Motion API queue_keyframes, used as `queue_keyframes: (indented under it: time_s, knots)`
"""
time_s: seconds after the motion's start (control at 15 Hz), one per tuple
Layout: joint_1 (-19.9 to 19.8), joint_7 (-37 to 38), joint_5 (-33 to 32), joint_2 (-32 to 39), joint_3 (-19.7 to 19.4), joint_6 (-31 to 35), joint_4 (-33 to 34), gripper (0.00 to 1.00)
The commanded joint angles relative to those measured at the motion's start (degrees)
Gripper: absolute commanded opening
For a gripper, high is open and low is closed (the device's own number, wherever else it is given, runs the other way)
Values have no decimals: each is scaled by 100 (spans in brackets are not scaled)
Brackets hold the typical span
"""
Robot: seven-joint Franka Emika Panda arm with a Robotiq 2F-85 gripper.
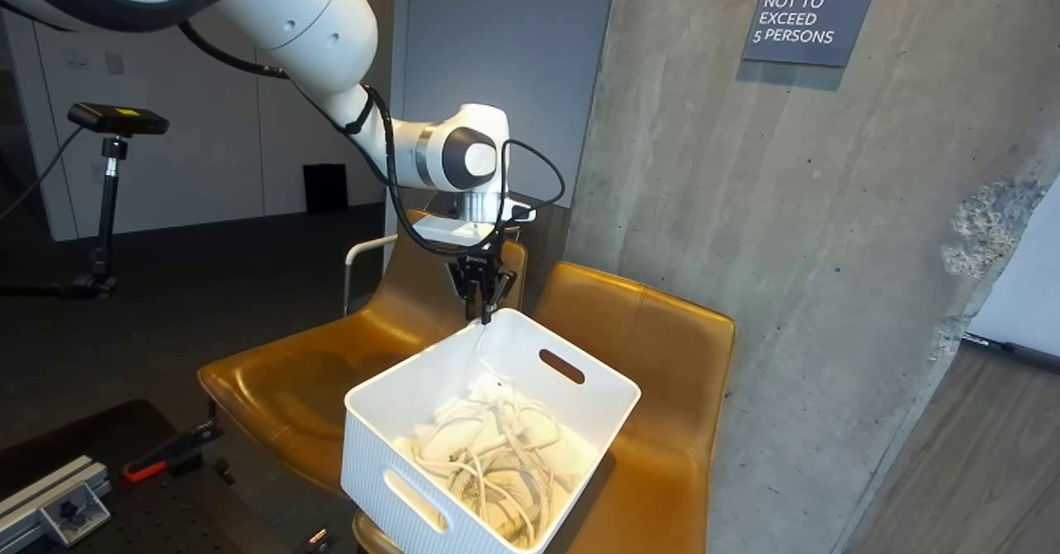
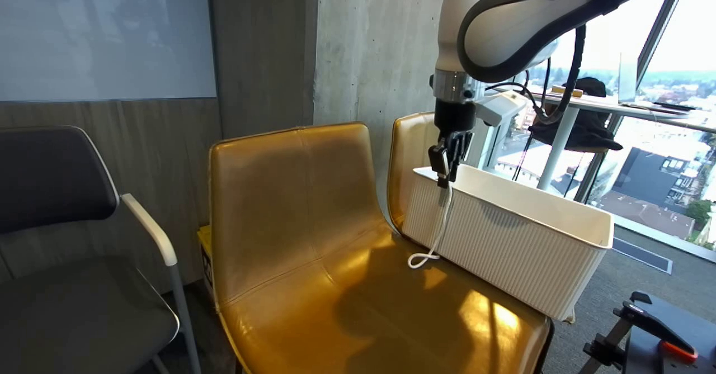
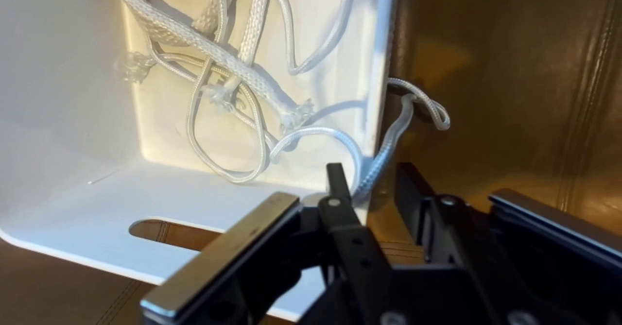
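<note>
– Concrete wall (image 1: 687,165) behind, in an exterior view; bin (image 1: 368,455) on a chair (image 1: 662,330). Jaws?
– At its corner
– And the cord (image 2: 446,217), in an exterior view?
– Hanging outside the bin, onto a seat (image 2: 313,296)
– Wrist view?
– Jaws partway open, cord between them, no grip visible; it should be light, soft, limp: pinch it at the rim (image 3: 380,72)

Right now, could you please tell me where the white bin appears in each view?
In an exterior view: white bin, bottom centre.
In an exterior view: white bin, right of centre.
In the wrist view: white bin, filling the upper left, past centre.
Shared landmark: the tool, near one corner of the white bin.
</note>
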Motion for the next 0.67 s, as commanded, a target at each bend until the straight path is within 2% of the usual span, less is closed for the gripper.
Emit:
queue_keyframes:
  time_s: [0.0, 0.07, 0.6]
  knots:
    - [-7, 61, -43, -264, 29, -183, -186, 3]
    - [-4, 67, -46, -281, 28, -185, -197, 0]
    - [-11, 70, -84, -430, 0, -225, -238, 0]
